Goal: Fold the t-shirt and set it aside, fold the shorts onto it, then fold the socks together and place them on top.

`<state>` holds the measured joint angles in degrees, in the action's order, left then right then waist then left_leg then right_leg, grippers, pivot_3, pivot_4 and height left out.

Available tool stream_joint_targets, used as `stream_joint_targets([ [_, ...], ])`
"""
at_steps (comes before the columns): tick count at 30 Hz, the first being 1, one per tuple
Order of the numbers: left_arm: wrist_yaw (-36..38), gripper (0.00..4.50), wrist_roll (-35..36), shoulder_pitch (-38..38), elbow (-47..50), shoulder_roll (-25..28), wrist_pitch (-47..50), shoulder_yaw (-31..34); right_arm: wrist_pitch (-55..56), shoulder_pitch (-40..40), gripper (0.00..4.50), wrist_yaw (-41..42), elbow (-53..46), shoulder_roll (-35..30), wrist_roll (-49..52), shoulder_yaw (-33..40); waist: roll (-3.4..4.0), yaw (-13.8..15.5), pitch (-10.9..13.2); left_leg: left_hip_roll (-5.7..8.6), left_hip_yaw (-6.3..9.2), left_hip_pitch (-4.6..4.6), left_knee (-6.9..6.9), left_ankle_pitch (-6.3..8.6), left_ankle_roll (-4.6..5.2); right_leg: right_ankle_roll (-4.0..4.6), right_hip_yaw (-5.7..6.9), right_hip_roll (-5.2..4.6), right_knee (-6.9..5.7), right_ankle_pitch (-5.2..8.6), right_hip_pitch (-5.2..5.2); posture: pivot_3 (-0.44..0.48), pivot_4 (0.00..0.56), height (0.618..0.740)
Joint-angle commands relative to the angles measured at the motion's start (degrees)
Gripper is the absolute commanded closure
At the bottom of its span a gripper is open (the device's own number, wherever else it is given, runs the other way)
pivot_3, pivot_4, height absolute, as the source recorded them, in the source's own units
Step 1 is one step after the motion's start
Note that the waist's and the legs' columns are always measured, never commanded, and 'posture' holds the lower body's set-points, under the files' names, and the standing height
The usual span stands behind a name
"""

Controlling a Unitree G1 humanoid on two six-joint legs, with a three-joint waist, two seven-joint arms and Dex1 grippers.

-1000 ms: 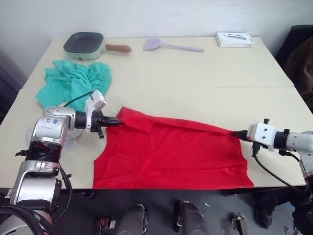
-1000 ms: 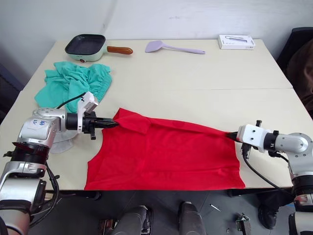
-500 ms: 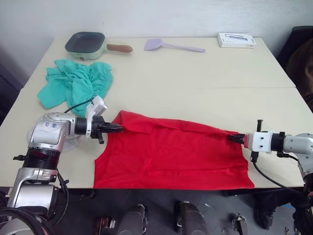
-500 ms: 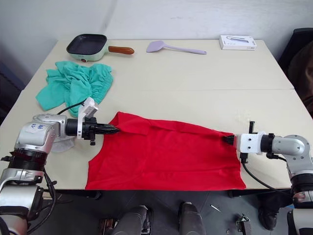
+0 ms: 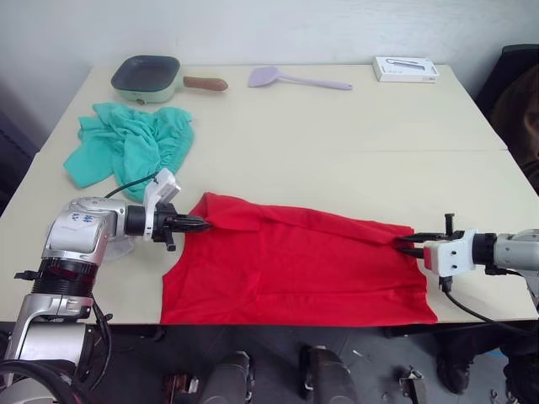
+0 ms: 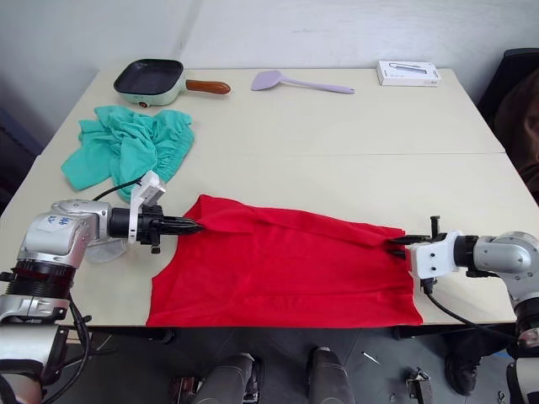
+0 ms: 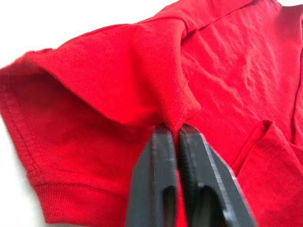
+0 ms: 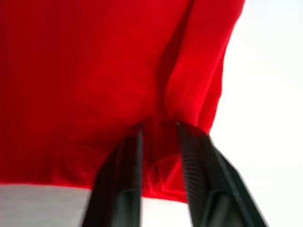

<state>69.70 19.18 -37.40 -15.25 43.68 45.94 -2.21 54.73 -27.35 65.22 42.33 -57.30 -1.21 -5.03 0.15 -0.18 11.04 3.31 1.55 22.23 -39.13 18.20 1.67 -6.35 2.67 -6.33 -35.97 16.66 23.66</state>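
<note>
The red t-shirt [image 5: 295,269] lies spread on the table's near side, its lower edge at the front table edge. My left gripper [image 5: 200,224] is shut on the shirt's left sleeve cloth, the fingers [image 7: 163,156] pinching a fold. At the shirt's right corner my right gripper [image 5: 406,245] stands open, with red cloth lying between its spread fingers [image 8: 191,156]. The teal shorts [image 5: 130,147] lie crumpled at the back left. The light-grey socks [image 6: 105,250] are partly hidden under my left forearm.
At the table's far edge are a green frying pan [image 5: 145,77] with a brown handle, a lilac spatula [image 5: 290,79] and a white box [image 5: 405,67]. A dark chair [image 5: 514,84] stands off the table's right side.
The taut upper edge of the t-shirt has stayed at about the same height. My right gripper has opened and let go of the cloth. My left gripper still holds the sleeve.
</note>
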Motion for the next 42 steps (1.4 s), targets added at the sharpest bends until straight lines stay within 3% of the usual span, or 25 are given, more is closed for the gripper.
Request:
stream_joint_targets([
  [1, 3.57, 2.96, 3.46, 1.51, 5.88, 3.42, 1.46, 1.55, -9.03, 1.56, 1.96, 5.54, -6.60, -1.10, 10.34, 2.03, -0.01, 0.00, 0.01, -0.01, 0.01, 0.01, 0.00, 0.00, 0.00, 0.00, -0.01, -0.01, 0.02, 0.00, -0.01, 0.000, 0.150, 0.740],
  [4, 4.99, 2.04, 5.27, 2.88, 8.76, 5.96, 2.67, 2.02, -22.89, 3.83, 0.91, 8.76, -14.35, -1.57, 18.36, 4.33, 0.00, 0.04, 0.01, -0.04, 0.09, 0.01, 0.00, 0.00, -0.01, 0.00, -0.16, -0.05, 0.01, 0.00, -0.03, 0.000, 0.150, 0.740],
  [7, 7.59, 1.12, 8.94, 2.43, 10.63, 8.72, 4.62, 3.99, -47.62, 5.33, 0.00, 7.02, -26.28, -1.31, 29.70, 6.94, 0.01, 0.02, 0.01, -0.06, 0.14, 0.00, -0.01, 0.00, -0.02, 0.02, -0.37, -0.08, 0.02, 0.01, -0.06, 0.000, 0.150, 0.740],
  [8, 7.22, 0.86, 9.89, 1.29, 10.26, 8.48, 5.16, 4.64, -54.79, 4.98, 0.00, 5.10, -29.73, -0.61, 32.40, 7.27, 0.01, 0.04, 0.01, -0.07, 0.14, -0.01, -0.01, 0.01, -0.02, 0.03, -0.40, -0.09, 0.01, 0.02, -0.06, 0.000, 0.150, 0.740],
  [12, 2.46, 0.86, 9.31, -3.24, 6.52, 4.78, 4.44, 4.93, -69.79, 2.66, 0.00, -1.70, -35.64, 3.06, 35.57, 7.70, 0.00, 0.37, 0.01, -0.07, 0.22, -0.02, -0.02, 0.02, -0.05, 0.06, -0.34, -0.11, 0.07, 0.02, -0.08, 0.000, 0.150, 0.740],
  [13, 1.48, 0.84, 8.61, -4.25, 5.34, 3.67, 3.60, 4.53, -72.04, 1.85, 0.19, -3.24, -36.29, 4.44, 35.55, 7.45, 0.00, 0.57, 0.01, -0.05, 0.23, -0.02, -0.02, 0.02, -0.05, 0.05, -0.33, -0.11, 0.09, 0.02, -0.09, 0.000, 0.150, 0.740],
  [16, -1.67, 1.45, 5.49, -7.81, 0.30, -0.43, -0.64, 2.36, -76.69, 0.46, 0.91, -6.80, -37.49, 8.24, 33.33, 5.62, 0.00, 1.23, 0.01, 0.02, 0.22, 0.03, -0.01, 0.03, -0.03, 0.05, -0.31, -0.11, 0.01, 0.02, -0.03, 0.000, 0.150, 0.740],
  [21, -8.71, 3.04, -4.18, -11.42, -12.79, -6.15, -12.19, -2.89, -77.37, 2.15, 2.70, -8.89, -34.98, 9.82, 27.38, 4.43, 0.00, 1.69, 0.01, 0.15, 0.21, 0.17, -0.01, 0.01, 0.02, 0.04, -0.02, -0.01, -0.02, 0.01, 0.10, 0.000, 0.150, 0.740],
  [26, -7.93, 4.50, -8.13, -11.14, -19.55, -8.48, -18.42, -5.55, -77.18, 4.21, 4.49, -8.93, -30.72, 8.62, 22.91, 4.47, 0.00, 1.50, 0.01, 0.22, 0.07, 0.17, -0.01, -0.01, 0.11, -0.03, 0.12, 0.04, -0.02, -0.03, 0.11, 0.000, 0.150, 0.740],
  [37, -10.32, 4.50, -12.16, -11.01, -28.05, -7.48, -27.26, -4.06, -76.50, 5.78, 4.49, -7.31, -19.12, 3.42, 20.15, 10.48, -0.22, 1.50, -0.13, 0.20, 0.06, -0.07, -0.02, -0.03, 0.14, -0.08, 0.08, -0.11, -0.01, -0.05, -0.11, 0.000, 0.150, 0.740],
  [42, -8.13, 4.50, -6.87, -12.55, -23.43, -6.55, -23.77, 1.40, -80.77, 3.02, 4.49, -4.95, -22.25, 3.46, 25.59, 15.29, -0.22, 1.33, -0.13, 0.18, 0.05, 0.00, -0.02, -0.03, 0.13, -0.08, 0.09, -0.11, -0.01, -0.05, -0.03, 0.000, 0.150, 0.740],
])
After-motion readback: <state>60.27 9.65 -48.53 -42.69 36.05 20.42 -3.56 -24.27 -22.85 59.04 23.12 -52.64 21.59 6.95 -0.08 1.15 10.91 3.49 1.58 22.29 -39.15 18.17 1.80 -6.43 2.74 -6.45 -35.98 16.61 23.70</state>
